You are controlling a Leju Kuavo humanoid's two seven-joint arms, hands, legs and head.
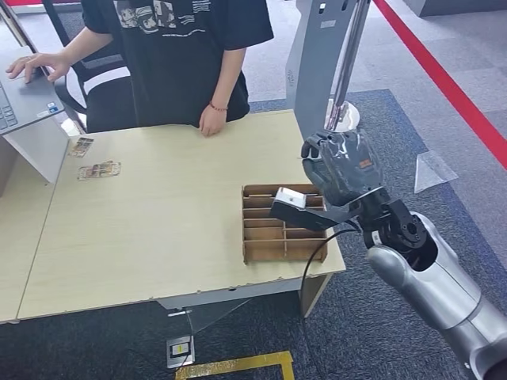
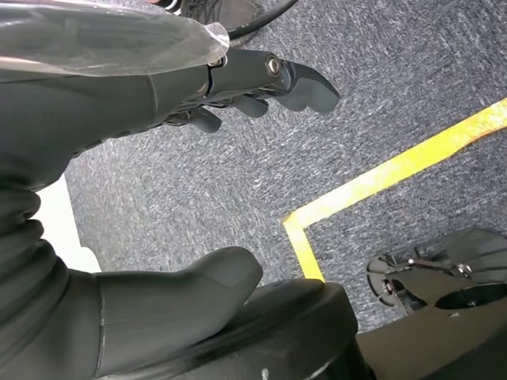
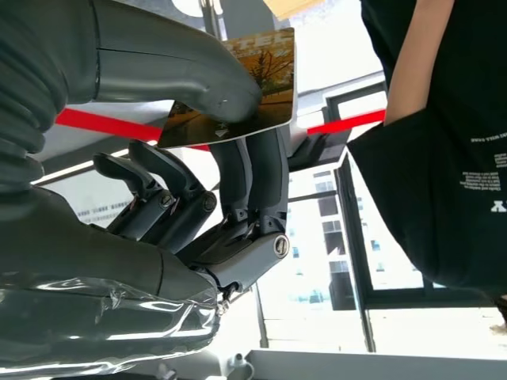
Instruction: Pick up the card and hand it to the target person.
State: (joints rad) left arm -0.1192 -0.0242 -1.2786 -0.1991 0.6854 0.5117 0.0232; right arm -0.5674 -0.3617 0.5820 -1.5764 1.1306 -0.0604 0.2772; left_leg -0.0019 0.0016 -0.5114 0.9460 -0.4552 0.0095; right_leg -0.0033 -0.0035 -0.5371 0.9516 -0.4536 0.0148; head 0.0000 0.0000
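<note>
Table (image 1: 167, 229): pale wood top, standing on grey carpet.
Divider box (image 1: 281, 229): brown cardboard with compartments, at the table's near right corner.
Cards (image 1: 98, 169): two loose ones, well apart from the divider box, toward the far left edge.
Person's hand (image 1: 211, 120): rests on the far edge.

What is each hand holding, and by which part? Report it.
The right hand pinches the card by one end, thumb on one face and fingers on the other. The left hand holds nothing, hanging over the carpet.

Large letters along card's top edge
</note>
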